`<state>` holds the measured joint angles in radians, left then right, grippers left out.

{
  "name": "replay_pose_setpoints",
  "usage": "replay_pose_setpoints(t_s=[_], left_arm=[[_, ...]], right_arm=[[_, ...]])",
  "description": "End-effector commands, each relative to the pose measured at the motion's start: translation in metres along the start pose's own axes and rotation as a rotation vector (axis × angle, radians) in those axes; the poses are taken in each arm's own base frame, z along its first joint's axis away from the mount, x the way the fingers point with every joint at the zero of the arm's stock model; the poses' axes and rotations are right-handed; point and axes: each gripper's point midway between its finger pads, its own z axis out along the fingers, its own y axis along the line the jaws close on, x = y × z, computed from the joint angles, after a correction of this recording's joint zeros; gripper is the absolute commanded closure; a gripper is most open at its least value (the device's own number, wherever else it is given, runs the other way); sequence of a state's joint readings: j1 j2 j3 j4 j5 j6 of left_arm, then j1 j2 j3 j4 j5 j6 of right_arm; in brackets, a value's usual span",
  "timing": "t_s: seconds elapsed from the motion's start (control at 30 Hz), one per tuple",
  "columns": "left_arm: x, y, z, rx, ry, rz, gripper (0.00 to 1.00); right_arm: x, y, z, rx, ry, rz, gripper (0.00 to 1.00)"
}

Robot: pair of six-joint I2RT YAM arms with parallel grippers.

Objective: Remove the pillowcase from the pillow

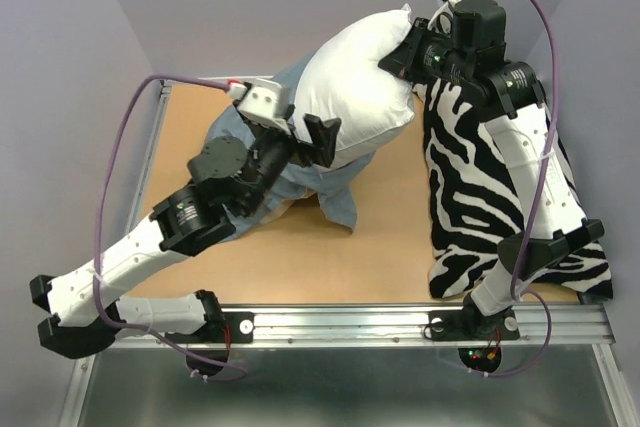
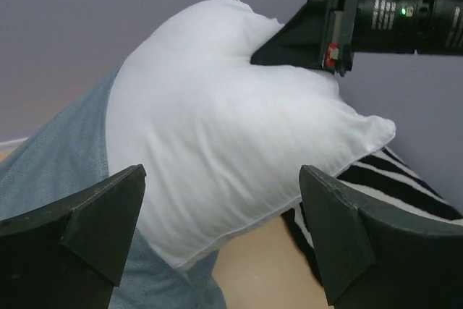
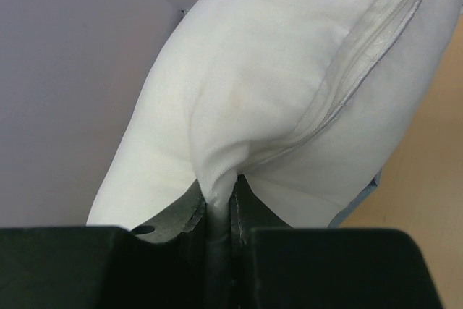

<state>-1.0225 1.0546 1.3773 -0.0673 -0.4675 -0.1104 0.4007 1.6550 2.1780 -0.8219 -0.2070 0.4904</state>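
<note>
The right gripper [image 3: 217, 211] sat closest to its own wrist camera, its two fingers pressed together on a pinched fold of white fabric midway along one end of the pillow [image 3: 275, 92]. A zip seam [image 3: 362, 56] ran along the pillow's edge above that fold. From overhead, this grip held the pillow's far end up off the wooden table [image 1: 390, 237], so that the plump white body slanted down toward the left arm.

The left gripper [image 2: 221, 200] stood with its jaws wide apart and nothing between them. The pillow's lower side lay just beyond its fingertips; whether either finger touched it could not be told.

The pillowcase [image 1: 340, 197] covered only the pillow's lower, left-hand end. Its blue-grey cloth bunched there, under and around the left wrist, and one loose flap spilled onto the table toward the near edge. Most of the pillow showed bare.

The zebra-striped cushion [image 1: 470, 197] lay flat on the table's right side, beneath the right arm, with the pillow's raised end near its far end.
</note>
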Motion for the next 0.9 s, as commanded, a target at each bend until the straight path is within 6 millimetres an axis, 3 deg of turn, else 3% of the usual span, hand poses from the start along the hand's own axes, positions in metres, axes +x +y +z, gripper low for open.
replay_pose_setpoints(t_s=[0.0,0.03,0.07,0.1,0.17,0.27,0.37,0.47,0.6,0.67,0.73,0.87], left_arm=[[0.016,-0.004,0.004,-0.122,0.014,0.245,0.01],[0.022,-0.026,0.001,-0.082,0.008,0.263,0.01],[0.032,-0.026,-0.004,-0.125,0.011,0.311,0.01],[0.02,-0.03,-0.004,-0.141,-0.053,0.33,0.01],[0.033,-0.038,-0.008,-0.163,-0.06,0.389,0.01],[0.032,-0.056,-0.004,-0.125,-0.113,0.399,0.01],[0.039,-0.059,0.0,-0.139,-0.141,0.482,0.01],[0.027,-0.053,0.005,-0.248,-0.197,0.514,0.01],[0.034,-0.069,0.028,-0.239,-0.207,0.573,0.01],[0.022,-0.078,0.036,-0.216,-0.242,0.511,0.01],[0.031,-0.09,0.049,-0.151,-0.195,0.55,0.01],[0.02,-0.081,0.06,-0.205,-0.208,0.531,0.01]], right_arm=[[-0.023,0.028,-0.008,-0.093,-0.089,-0.026,0.99],[-0.023,0.027,-0.007,-0.091,-0.086,-0.027,1.0],[-0.023,0.027,-0.008,-0.091,-0.089,-0.027,0.99],[-0.022,0.027,-0.007,-0.09,-0.087,-0.025,0.99],[-0.022,0.026,-0.008,-0.086,-0.087,-0.025,0.99],[-0.02,0.026,-0.008,-0.084,-0.082,-0.021,0.99],[-0.017,0.025,-0.007,-0.082,-0.076,-0.018,0.99],[-0.015,0.026,-0.007,-0.082,-0.072,-0.014,0.99],[-0.015,0.03,-0.009,-0.089,-0.073,-0.012,0.99],[-0.016,0.032,-0.011,-0.092,-0.078,-0.012,0.99],[-0.017,0.032,-0.012,-0.09,-0.081,-0.012,1.0],[-0.016,0.035,-0.013,-0.094,-0.078,-0.011,0.99]])
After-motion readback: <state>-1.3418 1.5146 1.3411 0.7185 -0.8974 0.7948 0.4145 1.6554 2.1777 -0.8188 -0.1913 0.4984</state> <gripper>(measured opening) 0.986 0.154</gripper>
